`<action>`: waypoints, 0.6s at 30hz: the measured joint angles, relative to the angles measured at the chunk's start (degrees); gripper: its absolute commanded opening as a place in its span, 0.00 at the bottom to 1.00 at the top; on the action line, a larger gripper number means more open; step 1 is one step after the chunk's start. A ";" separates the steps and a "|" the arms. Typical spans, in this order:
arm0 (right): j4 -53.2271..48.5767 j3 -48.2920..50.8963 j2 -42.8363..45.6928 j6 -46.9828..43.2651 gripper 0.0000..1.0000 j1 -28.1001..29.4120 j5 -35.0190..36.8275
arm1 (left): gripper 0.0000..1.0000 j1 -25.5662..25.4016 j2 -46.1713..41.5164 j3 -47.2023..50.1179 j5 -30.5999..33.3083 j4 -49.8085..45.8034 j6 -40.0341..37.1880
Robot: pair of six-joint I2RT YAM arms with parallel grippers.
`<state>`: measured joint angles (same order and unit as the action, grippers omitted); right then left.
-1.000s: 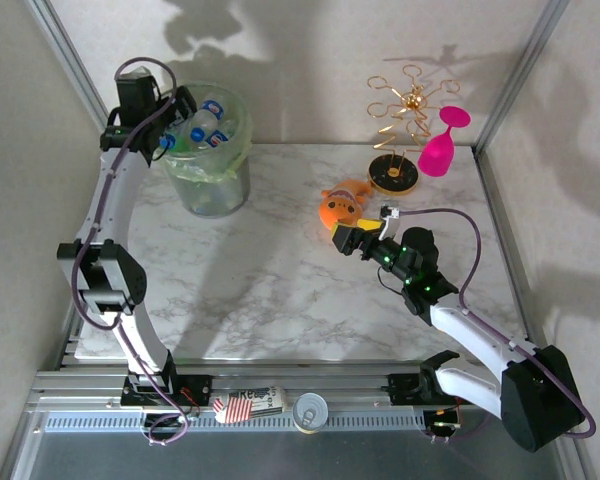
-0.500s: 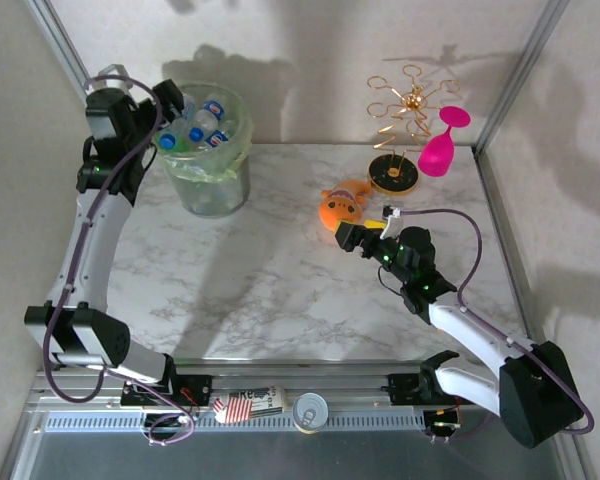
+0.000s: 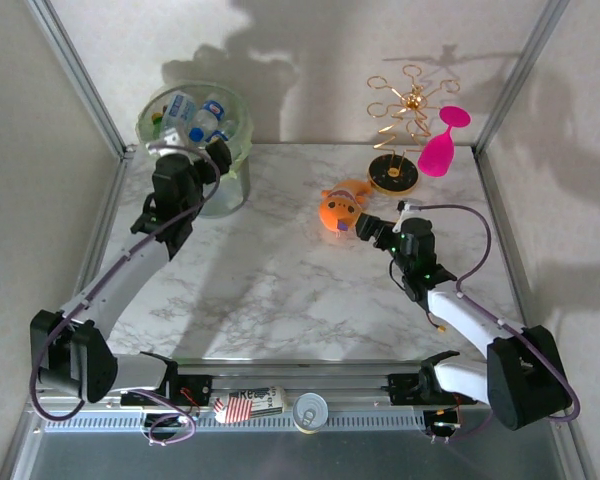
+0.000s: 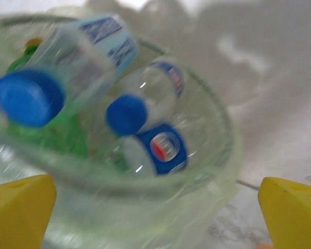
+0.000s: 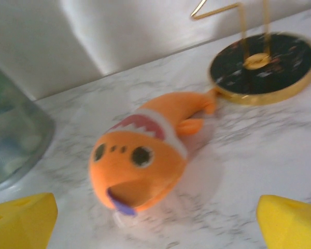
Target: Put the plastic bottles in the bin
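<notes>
Nearest the bases, the marble bench (image 3: 280,300) carries no loose bottle that I can make out, so the sorting looks all but finished.

At about 2 o'clock from the bench's middle, the right gripper (image 3: 366,226) has moved right and down in the last second. It was just short of the orange fish toy (image 3: 338,208) and is now at the toy's 4 o'clock side, above the table and still clear of it. Its wrist view puts the fish (image 5: 140,155) squarely ahead of the right gripper (image 5: 155,223), whose jaws are spread wide with nothing in them. The fish is no bottle, so I take this as idling or a stray approach, not task work.

Toward 10 o'clock, the change is bigger. The left gripper (image 3: 216,160), held high at the bin's 9 o'clock rim a second ago, has swung round to the bin's 5 o'clock side, close against its wall. Its jaws are spread and empty; the left gripper (image 4: 155,218) looks in over the rim at what lies inside.

The plastic bottles (image 3: 195,118) lie heaped in the bin (image 3: 230,192) at the far left, blue caps and labels jumbled (image 4: 93,62).

Farthest, at 1 o'clock, the gold wire stand (image 3: 395,176) and pink goblet (image 3: 440,150) have not moved.
</notes>
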<state>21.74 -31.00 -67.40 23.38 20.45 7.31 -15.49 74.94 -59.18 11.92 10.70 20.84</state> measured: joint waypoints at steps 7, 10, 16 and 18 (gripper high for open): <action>4.61 0.42 -1.31 -8.87 0.99 -5.55 10.03 | 0.99 -0.20 -7.54 20.20 4.55 7.82 -0.74; 9.09 1.70 -3.78 -11.54 0.99 -8.61 11.85 | 1.00 -0.20 -9.66 25.81 6.95 12.24 -2.08; 16.72 4.22 -13.00 -14.91 0.99 -13.40 12.87 | 1.00 -0.20 -8.35 29.42 11.54 19.87 -6.62; 19.19 5.09 -15.74 -15.76 0.99 -13.97 12.87 | 1.00 -0.20 -6.80 29.49 12.83 21.29 -8.02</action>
<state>40.93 -25.91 -83.13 7.62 6.48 20.18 -15.68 68.14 -29.69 24.75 31.99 12.82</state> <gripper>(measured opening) 0.988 0.995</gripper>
